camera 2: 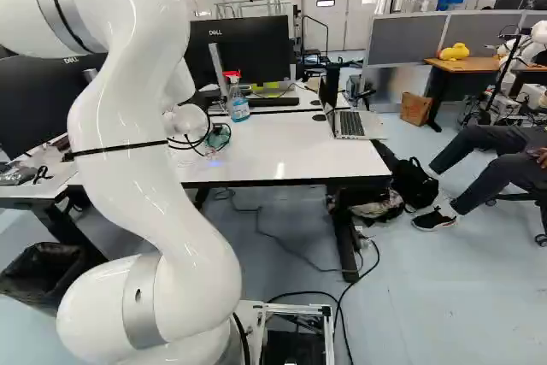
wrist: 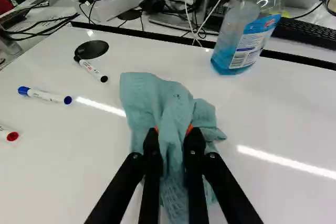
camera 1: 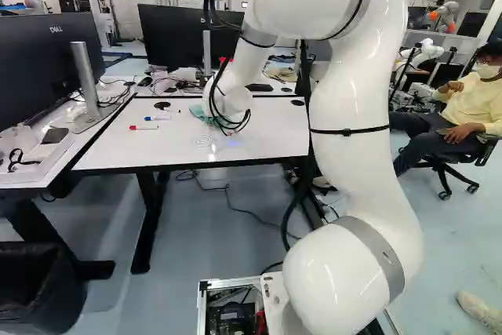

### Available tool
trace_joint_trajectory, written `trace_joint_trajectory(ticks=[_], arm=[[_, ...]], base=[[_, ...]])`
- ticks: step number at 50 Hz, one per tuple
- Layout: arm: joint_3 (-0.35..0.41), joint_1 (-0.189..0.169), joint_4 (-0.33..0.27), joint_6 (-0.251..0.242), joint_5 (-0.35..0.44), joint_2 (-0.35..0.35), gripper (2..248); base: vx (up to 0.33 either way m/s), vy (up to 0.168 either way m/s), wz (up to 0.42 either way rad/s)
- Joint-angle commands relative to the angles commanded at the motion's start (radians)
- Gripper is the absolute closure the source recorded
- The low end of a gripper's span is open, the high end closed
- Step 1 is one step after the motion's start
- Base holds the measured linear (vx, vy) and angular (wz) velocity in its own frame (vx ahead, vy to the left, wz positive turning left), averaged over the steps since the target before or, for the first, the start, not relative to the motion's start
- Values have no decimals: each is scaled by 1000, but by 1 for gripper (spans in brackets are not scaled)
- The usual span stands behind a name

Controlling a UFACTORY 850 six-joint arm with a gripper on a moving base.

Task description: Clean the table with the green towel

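In the wrist view my gripper (wrist: 172, 132) is shut on the green towel (wrist: 176, 103), with folds bunched between its two fingers. Part of the cloth spreads ahead of the fingertips, and more hangs beneath them over the white table (wrist: 63, 166). The arm's wrist hides the fingers in the left base view, where a bit of the towel (camera 1: 198, 111) shows beside it, over the table (camera 1: 118, 151). How much of the cloth rests on the tabletop is hard to tell.
A spray bottle (wrist: 244, 43) with blue liquid stands ahead of the towel. Markers, one blue (wrist: 44, 95), one red (wrist: 8, 134) and one black (wrist: 91, 70), lie beside it. An open laptop (camera 2: 349, 124) is at the table's far right; monitors (camera 1: 176, 33) stand behind.
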Motion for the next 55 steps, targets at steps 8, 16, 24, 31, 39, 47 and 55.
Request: trace_joint_trajectory(ticks=[8,16,24,31,39,47,55], arm=[[0,0,0,0,-9,0,199],[0,0,0,0,-17,0,199],[0,0,0,0,-21,0,199],[0,0,0,0,-21,0,199],[0,0,0,0,-21,0,199],[0,0,0,0,-21,0,199],[0,0,0,0,-21,0,199]], base=[[0,0,0],[0,0,0],[0,0,0],[0,0,0],[0,0,0],[0,0,0],[0,0,0]])
